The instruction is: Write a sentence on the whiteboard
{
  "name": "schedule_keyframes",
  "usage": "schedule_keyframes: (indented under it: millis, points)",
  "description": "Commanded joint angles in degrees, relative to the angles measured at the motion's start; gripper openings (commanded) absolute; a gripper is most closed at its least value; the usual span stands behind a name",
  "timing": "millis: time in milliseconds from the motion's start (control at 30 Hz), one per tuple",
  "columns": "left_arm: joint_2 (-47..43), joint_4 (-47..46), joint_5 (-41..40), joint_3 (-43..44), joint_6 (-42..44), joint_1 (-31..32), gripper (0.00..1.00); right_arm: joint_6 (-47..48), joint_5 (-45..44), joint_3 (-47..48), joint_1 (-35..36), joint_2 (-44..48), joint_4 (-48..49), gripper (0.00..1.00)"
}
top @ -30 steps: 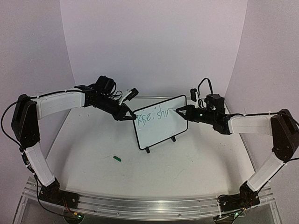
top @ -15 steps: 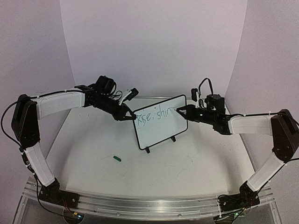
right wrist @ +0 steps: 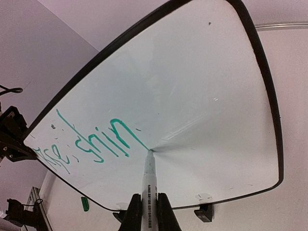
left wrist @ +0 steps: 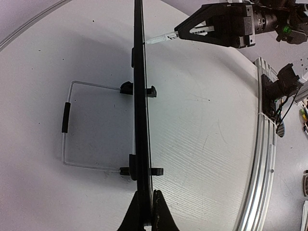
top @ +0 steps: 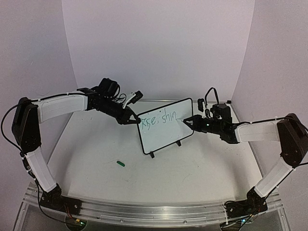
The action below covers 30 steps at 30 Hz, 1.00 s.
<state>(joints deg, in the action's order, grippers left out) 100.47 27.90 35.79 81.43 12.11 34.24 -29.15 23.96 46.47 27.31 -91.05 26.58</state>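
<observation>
1. Locate whiteboard (top: 166, 132) at mid table (top: 91, 144), upright on two feet (top: 152, 155), face angled toward the right arm.
2. Note left tool (top: 132, 119) pinched shut on the whiteboard's left frame edge. In the left wrist view, find fingers (left wrist: 161, 219) on either side of the frame, seen edge-on.
3. Note right tool (top: 188, 121) clamped on marker (right wrist: 148, 185), barrel pointing at the whiteboard face.
4. Find marker tip touching the face at the end of the last green stroke.
5. Read sentence (top: 159, 118) in one green line across the upper whiteboard, roughly "Rise, shin"; first word hard to make out.
6. Find small green item (top: 121, 164), possibly a cap, lying on table toward the left arm, well apart from whiteboard.
</observation>
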Motion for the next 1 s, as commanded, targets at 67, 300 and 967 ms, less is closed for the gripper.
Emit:
schedule_keyframes:
  millis: [67, 300, 967]
  points:
    - [2.0, 5.3, -3.5, -0.1, 3.0, 1.3, 0.0, -0.6, -0.5, -0.3, 0.0, 3.9, 1.4, 0.0]
    - [1.9, 5.2, -3.6, 0.0, 3.1, 1.4, 0.0, -0.7, -0.6, 0.1, -0.1, 6.7, 1.4, 0.0]
    - [2.0, 5.3, -3.7, -0.1, 3.2, 1.5, 0.0, 0.0, -2.6, 3.0, -0.1, 2.1, 1.3, 0.0]
